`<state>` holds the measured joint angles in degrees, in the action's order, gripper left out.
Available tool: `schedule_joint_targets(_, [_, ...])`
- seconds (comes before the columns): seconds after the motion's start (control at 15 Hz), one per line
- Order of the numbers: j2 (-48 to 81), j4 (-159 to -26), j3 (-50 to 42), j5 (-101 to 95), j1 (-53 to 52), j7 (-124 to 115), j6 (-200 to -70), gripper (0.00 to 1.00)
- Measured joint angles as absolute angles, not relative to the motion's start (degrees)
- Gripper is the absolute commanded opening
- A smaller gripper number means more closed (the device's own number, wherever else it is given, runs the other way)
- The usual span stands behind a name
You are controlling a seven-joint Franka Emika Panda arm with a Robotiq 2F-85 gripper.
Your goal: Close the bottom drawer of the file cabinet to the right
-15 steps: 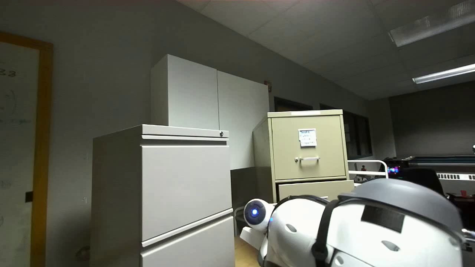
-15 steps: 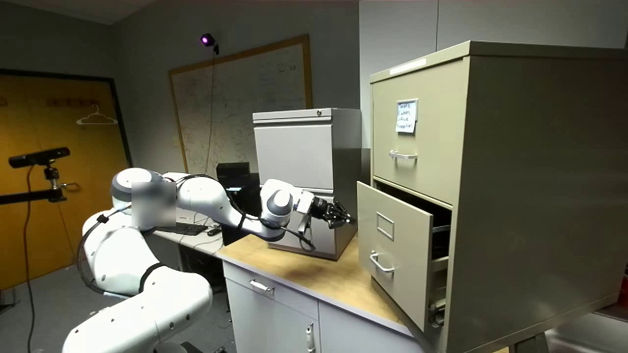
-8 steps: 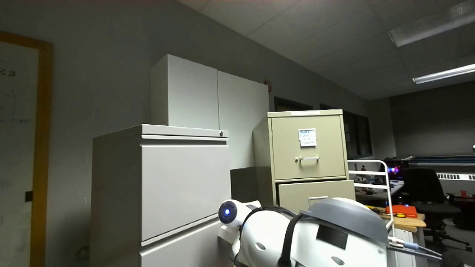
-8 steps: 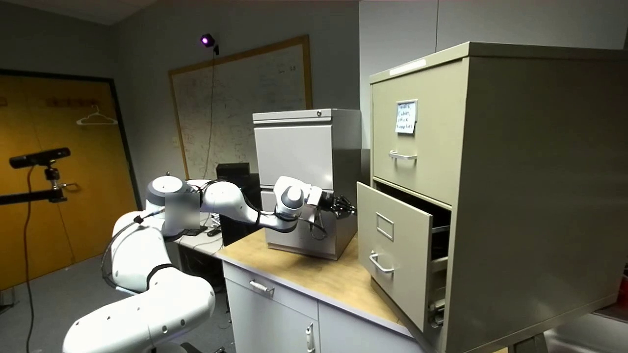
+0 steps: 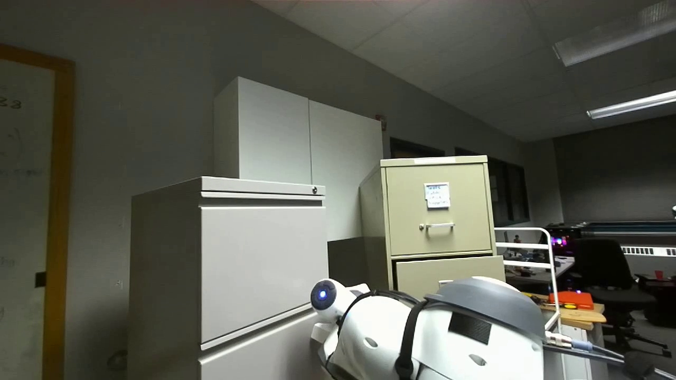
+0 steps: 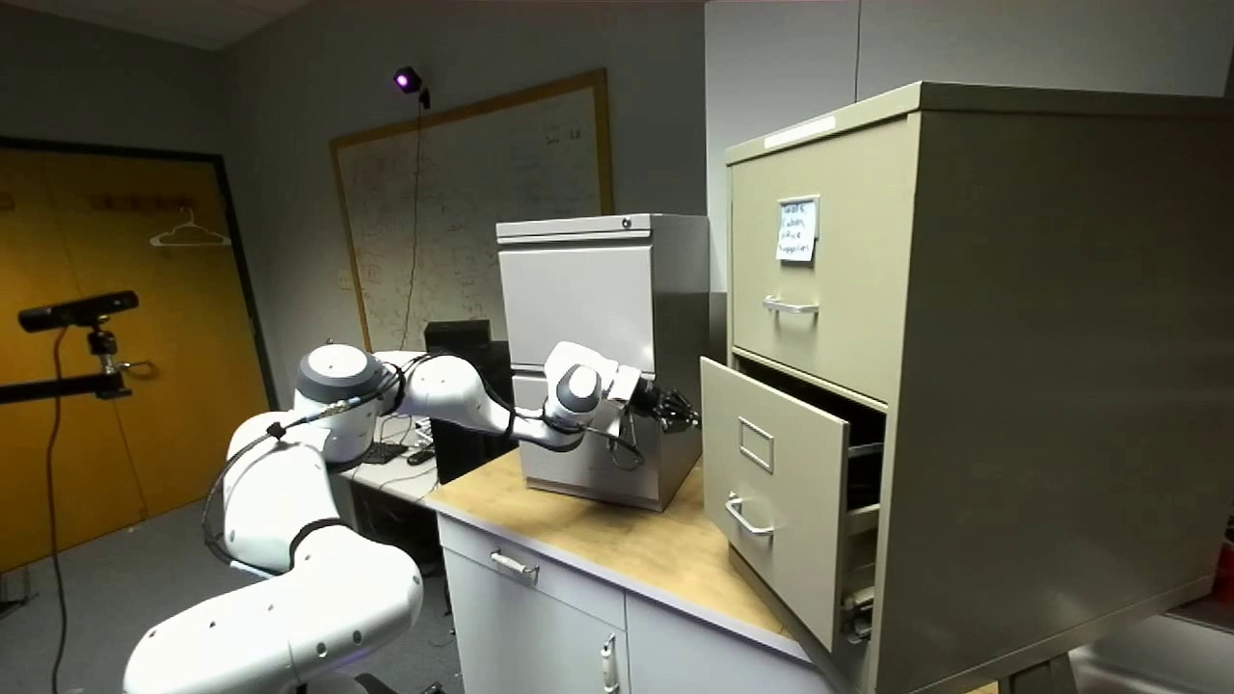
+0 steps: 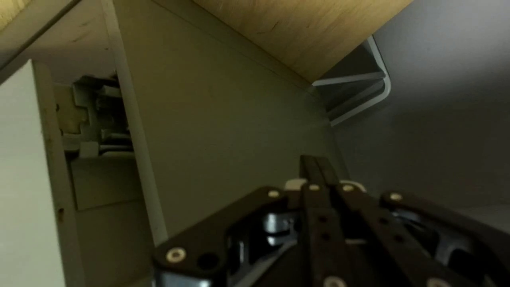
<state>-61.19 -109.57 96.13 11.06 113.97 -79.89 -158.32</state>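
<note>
The beige file cabinet (image 6: 1041, 366) stands on the right in an exterior view; it also shows in an exterior view (image 5: 438, 171). Its bottom drawer (image 6: 795, 549) is pulled out, with a dark gap behind its front. My arm hides the lower part of this drawer (image 5: 414, 272) in an exterior view. My gripper (image 6: 696, 420) is just left of the drawer front's left edge; contact cannot be told. In the wrist view my gripper (image 7: 316, 159) is shut and empty, in front of the cabinet's side panel. The drawer front (image 7: 24, 179) shows at the far left there.
A light-grey cabinet (image 6: 578, 304) stands left of the beige one, close behind my gripper. Both stand on a wooden counter (image 6: 598, 520). A metal rail (image 7: 385, 81) shows beyond the fingers in the wrist view. A white cupboard (image 5: 343, 153) is behind.
My arm has moved toward the light-grey cabinet, and my gripper is at about the same height as a second ago. In the last half second it moved little. The drawer has not moved.
</note>
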Motion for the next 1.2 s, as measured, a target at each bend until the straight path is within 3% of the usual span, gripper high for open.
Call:
schedule_joint_targets(0.13, [-60.04,-110.79,96.17,12.71,113.67,-77.53,-158.82,0.0])
schedule_joint_targets(0.6, [-43.38,-135.83,86.95,22.31,99.27,-58.49,-175.2,0.0])
schedule_joint_targets(0.93, [-30.82,-148.84,67.91,23.14,78.94,-49.12,-177.58,0.0])
schedule_joint_targets(1.2, [-28.27,-153.62,51.44,22.77,66.88,-46.93,-175.09,0.0])
